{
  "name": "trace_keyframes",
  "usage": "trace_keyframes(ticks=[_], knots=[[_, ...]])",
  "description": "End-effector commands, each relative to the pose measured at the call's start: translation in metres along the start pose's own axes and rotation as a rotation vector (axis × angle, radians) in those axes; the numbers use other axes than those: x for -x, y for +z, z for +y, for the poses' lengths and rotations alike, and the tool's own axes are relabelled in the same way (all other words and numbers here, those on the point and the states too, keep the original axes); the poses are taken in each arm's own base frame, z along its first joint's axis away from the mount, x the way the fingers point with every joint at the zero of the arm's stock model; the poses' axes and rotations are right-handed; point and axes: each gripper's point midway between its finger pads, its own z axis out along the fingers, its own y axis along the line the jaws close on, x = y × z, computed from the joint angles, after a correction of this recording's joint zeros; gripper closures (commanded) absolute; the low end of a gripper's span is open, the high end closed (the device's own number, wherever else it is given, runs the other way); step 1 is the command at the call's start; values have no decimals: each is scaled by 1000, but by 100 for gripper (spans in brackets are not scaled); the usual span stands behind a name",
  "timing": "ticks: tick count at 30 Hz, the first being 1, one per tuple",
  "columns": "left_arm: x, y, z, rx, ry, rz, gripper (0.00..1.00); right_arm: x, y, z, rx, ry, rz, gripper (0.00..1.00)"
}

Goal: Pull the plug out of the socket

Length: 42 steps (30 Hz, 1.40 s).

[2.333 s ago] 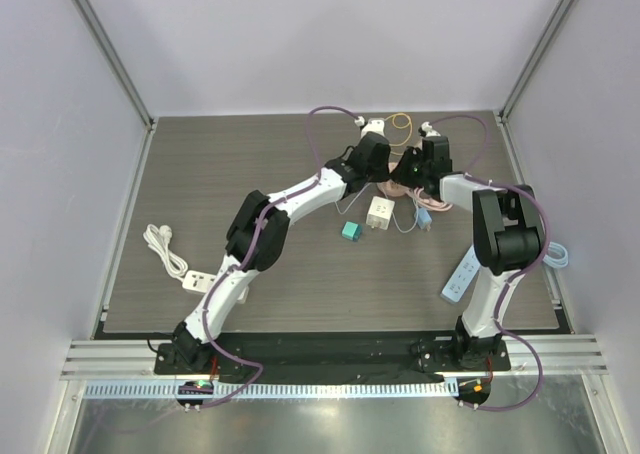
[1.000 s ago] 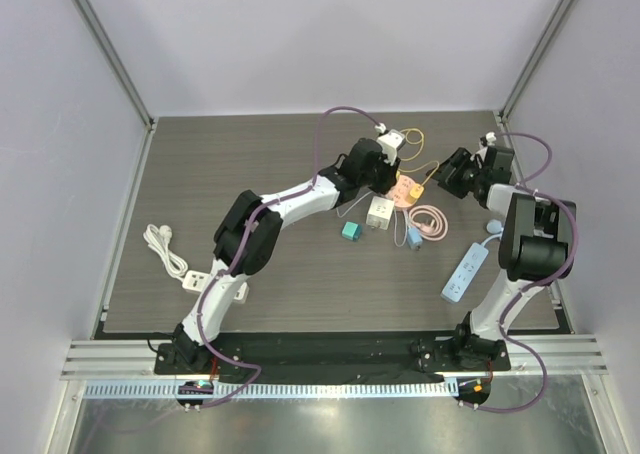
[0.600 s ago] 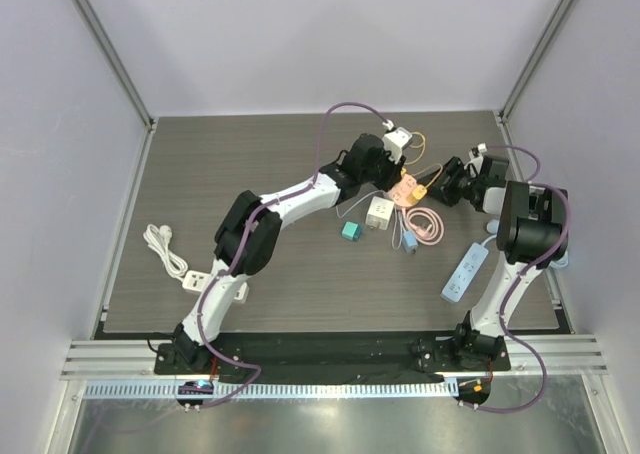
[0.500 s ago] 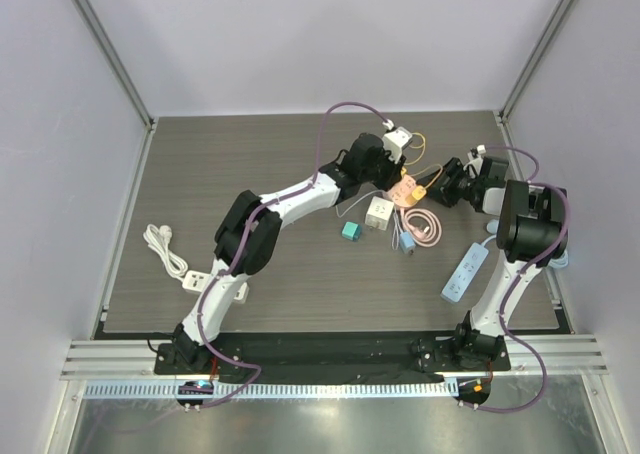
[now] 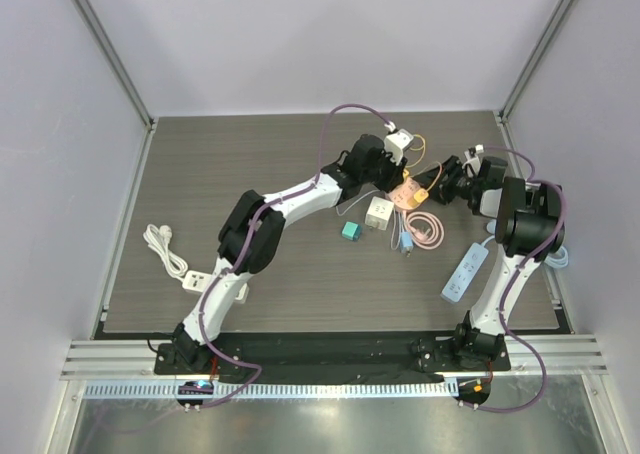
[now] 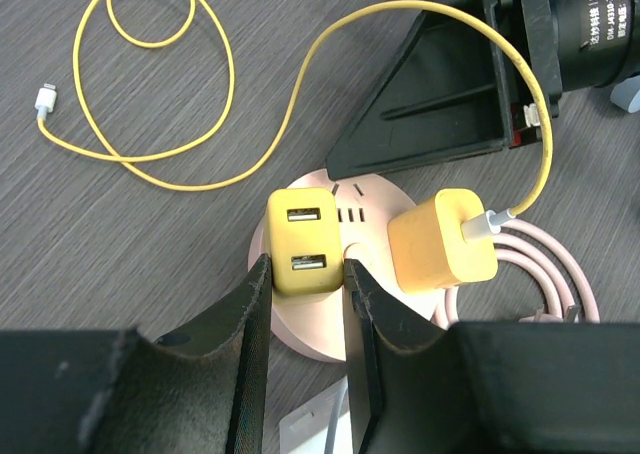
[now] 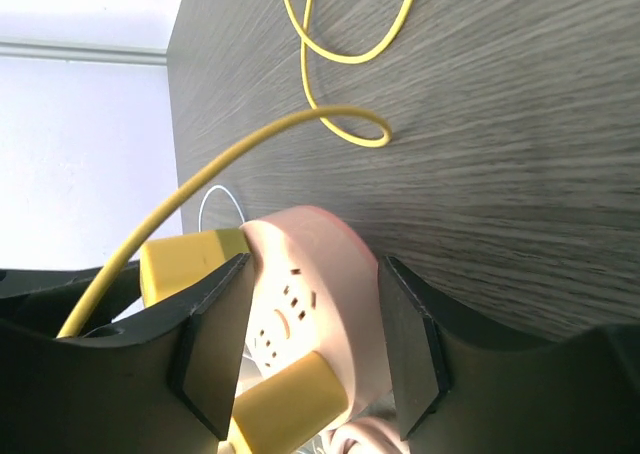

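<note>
A round pink socket (image 6: 365,199) lies on the dark table with two yellow plugs in it. My left gripper (image 6: 306,274) is shut on the yellow USB plug (image 6: 305,229), one finger against each side. The second yellow plug (image 6: 440,239) carries a yellow cable. My right gripper (image 7: 312,274) is open, its jaws straddling the socket (image 7: 320,264), with a thin gap at the right finger. In the top view the left gripper (image 5: 398,179) and the right gripper (image 5: 432,187) meet at the socket (image 5: 408,191).
A white cube adapter (image 5: 379,212), a teal block (image 5: 351,231) and a coiled pink cable (image 5: 428,226) lie just in front of the socket. A blue-white power strip (image 5: 463,272) is at the right, a white strip with cord (image 5: 190,277) at the left. The yellow cable (image 6: 150,94) loops behind.
My right gripper has moved a little way off to the right and back to the socket and now straddles it. My left gripper has stayed at the socket. The pink cable has shifted slightly left.
</note>
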Motion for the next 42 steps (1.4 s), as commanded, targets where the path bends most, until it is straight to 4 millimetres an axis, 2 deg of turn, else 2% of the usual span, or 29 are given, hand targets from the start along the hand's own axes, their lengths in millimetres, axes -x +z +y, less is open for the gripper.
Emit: trace_keyframes(ticks=[1, 4, 9, 14, 22, 23, 24, 27, 30, 37, 40, 42], knots=[[57, -1, -10, -42, 16, -156, 100, 3, 2, 6, 42, -16, 21, 42], [59, 1, -9, -41, 11, -162, 100, -4, 4, -2, 26, 10, 48, 44], [66, 3, -9, -40, 5, -180, 100, -4, 3, -5, 7, 16, 49, 47], [49, 10, -7, -37, -9, -148, 100, 0, -8, -12, -126, -79, 41, 46], [23, 12, -3, -13, -38, -74, 100, -1, -15, -15, -188, -124, 57, 46], [22, 11, -1, -3, -42, -63, 98, -2, -15, -14, -189, -124, 60, 46], [13, 9, 0, 11, -64, -22, 81, -2, -15, -15, -190, -129, 61, 46], [7, 8, 1, 25, -83, 18, 53, -4, -13, -15, -192, -132, 71, 46], [6, 7, 4, 42, -86, 25, 43, -6, -11, -13, -189, -138, 77, 47], [2, 17, 7, 59, -103, 42, 40, -8, -8, -12, -188, -148, 90, 47], [-1, 21, 11, 72, -106, 47, 44, -8, -8, -12, -191, -151, 95, 47], [-10, 24, 13, 77, -108, 72, 47, -10, -7, -13, -198, -155, 98, 47]])
